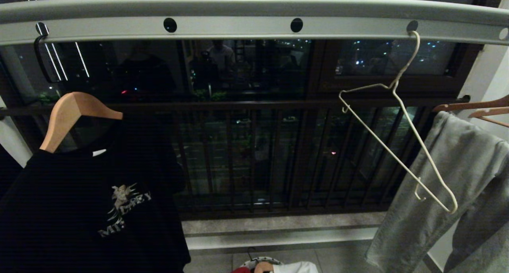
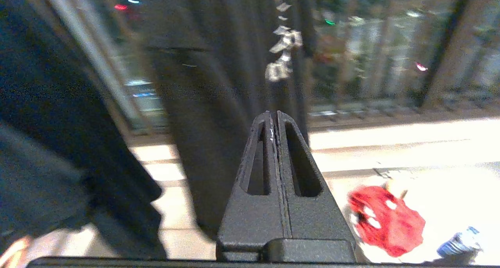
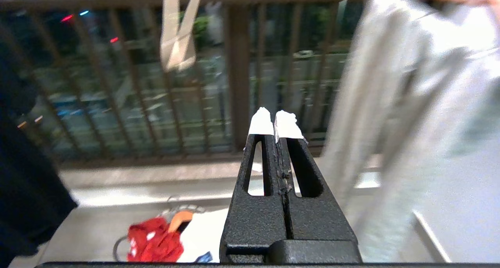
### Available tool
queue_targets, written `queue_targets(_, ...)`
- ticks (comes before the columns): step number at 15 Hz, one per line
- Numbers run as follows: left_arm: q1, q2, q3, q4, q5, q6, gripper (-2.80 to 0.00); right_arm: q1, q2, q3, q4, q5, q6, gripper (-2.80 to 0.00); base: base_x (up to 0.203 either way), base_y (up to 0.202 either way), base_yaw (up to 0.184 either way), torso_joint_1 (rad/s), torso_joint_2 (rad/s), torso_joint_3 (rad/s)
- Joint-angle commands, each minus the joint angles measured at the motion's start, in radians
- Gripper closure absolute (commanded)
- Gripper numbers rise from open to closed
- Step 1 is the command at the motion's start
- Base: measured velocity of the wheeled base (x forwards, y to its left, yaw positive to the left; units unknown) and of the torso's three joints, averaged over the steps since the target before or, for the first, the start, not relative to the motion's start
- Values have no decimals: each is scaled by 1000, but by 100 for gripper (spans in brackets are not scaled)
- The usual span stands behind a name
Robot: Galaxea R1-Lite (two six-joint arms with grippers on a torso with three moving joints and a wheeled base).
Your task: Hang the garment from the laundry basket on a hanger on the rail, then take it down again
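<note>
Bare white hanger (image 1: 397, 145) tilted on rail (image 1: 254, 28), open gap leftward; both grippers' jaws pressed together, empty.

The left gripper (image 2: 275, 117) is matte black, textured plastic: two tapering fingers, each with a long slot cut through it. The right gripper (image 3: 275, 121) is the same build, but white-capped at its fingertips (image 3: 261, 123).

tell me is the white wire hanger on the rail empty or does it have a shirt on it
Empty: the hanger hangs bare and tilted from a hole in the rail.
</note>
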Motion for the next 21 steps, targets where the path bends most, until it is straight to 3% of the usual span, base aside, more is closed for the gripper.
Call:
queue_targets(1,-1,-2,11,1,-22,0,0,-5,-103,186,-111,26,-14,0,0,0,0,0,0,0)
queue_targets(5,0,-2,45,-5,-90,-17,0,-7,-143,438,-328,47,-93,0,0,0,0,0,0,0)
queue_targets(9,0,-2,47,-14,-87,-28,0,-7,-146,540,-363,50,-106,0,0,0,0,0,0,0)
queue_targets(15,-1,-1,46,-14,-81,-83,0,-7,-146,563,-405,43,-75,0,0,0,0,0,0,0)
queue_targets(21,-1,-1,46,-15,-80,-83,0,-7,-146,563,-406,37,-59,0,0,0,0,0,0,0)
